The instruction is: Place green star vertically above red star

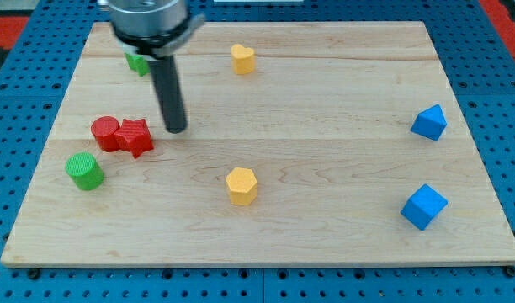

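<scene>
My tip (176, 129) just beside red star (135, 136)

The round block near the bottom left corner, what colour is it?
Green. The round green cylinder block shows clearly in the camera view, standing alone on the wooden board.

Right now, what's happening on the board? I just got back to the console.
My tip is down on the wooden board, just to the view's right of the red star and apart from it. The red star sits against a red cylinder. The green star lies toward the view's top, partly hidden behind the arm, a little left of the rod. It looks roughly above the red star already, but I can't confirm the alignment. The other blocks lie away from the tip.
</scene>
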`<act>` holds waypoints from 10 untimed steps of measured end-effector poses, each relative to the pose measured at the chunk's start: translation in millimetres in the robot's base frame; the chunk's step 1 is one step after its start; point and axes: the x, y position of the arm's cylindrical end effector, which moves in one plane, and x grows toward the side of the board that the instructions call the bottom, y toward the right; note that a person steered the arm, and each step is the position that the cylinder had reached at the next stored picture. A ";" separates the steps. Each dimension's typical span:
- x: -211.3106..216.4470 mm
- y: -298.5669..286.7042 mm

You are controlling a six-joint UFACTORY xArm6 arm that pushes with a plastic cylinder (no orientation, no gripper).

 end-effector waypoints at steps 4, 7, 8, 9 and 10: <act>-8.4 -19.5; -154.1 28.3; -192.0 9.9; -164.8 -42.9; -138.0 -65.2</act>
